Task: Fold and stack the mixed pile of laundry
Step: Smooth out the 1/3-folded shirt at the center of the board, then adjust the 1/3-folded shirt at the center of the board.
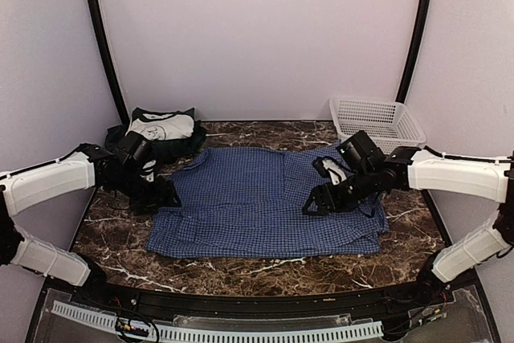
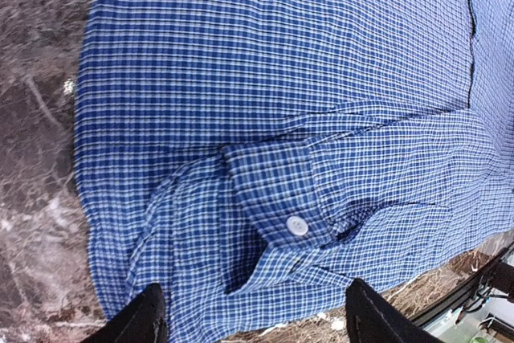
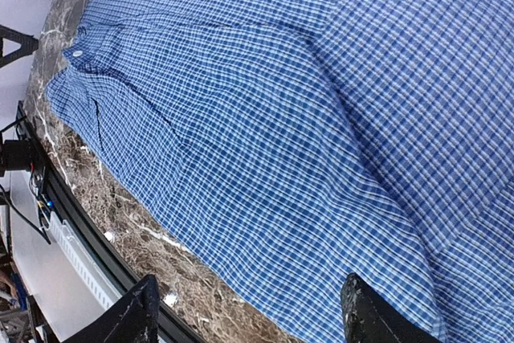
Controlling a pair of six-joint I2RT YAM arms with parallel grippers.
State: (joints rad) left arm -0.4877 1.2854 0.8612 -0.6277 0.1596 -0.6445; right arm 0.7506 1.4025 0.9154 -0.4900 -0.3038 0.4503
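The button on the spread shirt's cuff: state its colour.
White button, on the blue-and-white check shirt; the left wrist view shows it best.

Bare tabletop (image 1: pixel 265 272) along the near edge gives passage before the spread checked shirt (image 1: pixel 249 198); folded garments (image 1: pixel 161 128) occupy the rear-left corner, the basket (image 1: pixel 373 104) the rear-right.

The shirt (image 1: pixel 265 198) lies on the table (image 1: pixel 265 275), garments (image 1: pixel 161 130) behind-left of it, basket (image 1: pixel 377 118) behind-right.
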